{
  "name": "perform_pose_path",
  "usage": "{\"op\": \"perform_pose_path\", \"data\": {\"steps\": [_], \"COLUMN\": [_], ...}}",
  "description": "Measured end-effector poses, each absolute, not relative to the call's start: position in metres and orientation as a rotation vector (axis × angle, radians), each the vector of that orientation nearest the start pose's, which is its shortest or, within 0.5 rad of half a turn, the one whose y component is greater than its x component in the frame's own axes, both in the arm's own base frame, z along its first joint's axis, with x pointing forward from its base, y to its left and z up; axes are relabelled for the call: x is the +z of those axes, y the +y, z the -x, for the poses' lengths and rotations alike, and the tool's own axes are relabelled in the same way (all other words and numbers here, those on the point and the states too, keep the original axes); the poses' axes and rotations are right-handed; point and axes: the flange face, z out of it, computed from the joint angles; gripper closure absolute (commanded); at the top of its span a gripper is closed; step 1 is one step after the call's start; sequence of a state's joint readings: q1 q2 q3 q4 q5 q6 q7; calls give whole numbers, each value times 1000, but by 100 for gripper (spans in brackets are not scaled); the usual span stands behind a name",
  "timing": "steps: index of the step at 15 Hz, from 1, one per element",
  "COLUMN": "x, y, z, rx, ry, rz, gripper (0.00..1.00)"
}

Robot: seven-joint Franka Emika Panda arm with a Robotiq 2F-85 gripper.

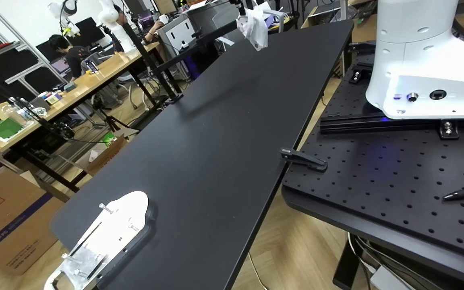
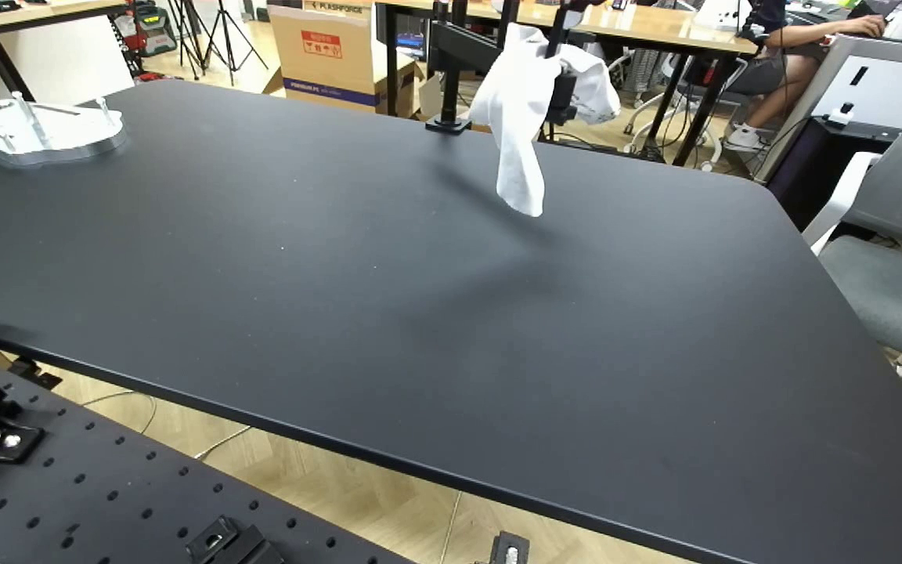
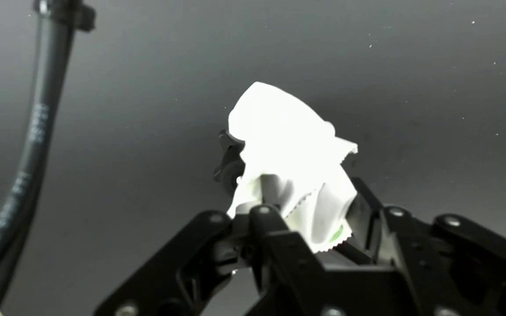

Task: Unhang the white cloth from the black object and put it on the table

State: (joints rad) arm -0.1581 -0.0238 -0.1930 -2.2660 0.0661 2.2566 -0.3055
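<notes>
The white cloth [image 2: 520, 117] hangs in folds over the end of the black stand arm [image 2: 463, 48], above the table [image 2: 326, 258]. The cloth also shows in an exterior view [image 1: 255, 29], with the black arm [image 1: 216, 34] running to it. In the wrist view the cloth [image 3: 283, 127] is overexposed, with a small green mark near its lower edge. A dark part of the stand [image 3: 231, 164] peeks out beside it. My gripper [image 3: 315, 188] is open, its fingers apart on either side of the cloth's near part. The exact contact is hidden by the folds.
A white plate with metal posts [image 1: 115, 225] lies at one end of the table. The stand's post [image 1: 147, 56] is fixed at the table's far edge. The white robot base [image 1: 425, 72] stands on a perforated black board [image 1: 377, 169]. A grey chair [image 2: 897, 274] stands beside the table.
</notes>
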Motion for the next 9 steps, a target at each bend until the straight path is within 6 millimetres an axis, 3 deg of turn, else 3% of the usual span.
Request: {"op": "perform_pose_path", "data": {"steps": [2,6,9], "x": [373,380,387], "y": [-175,-171,-156], "z": [-485,-483,-482], "rx": [-53,-52,-37], "ry": [132,102,35], "rz": [3081,3070,3043], "gripper": [99,99,99]}}
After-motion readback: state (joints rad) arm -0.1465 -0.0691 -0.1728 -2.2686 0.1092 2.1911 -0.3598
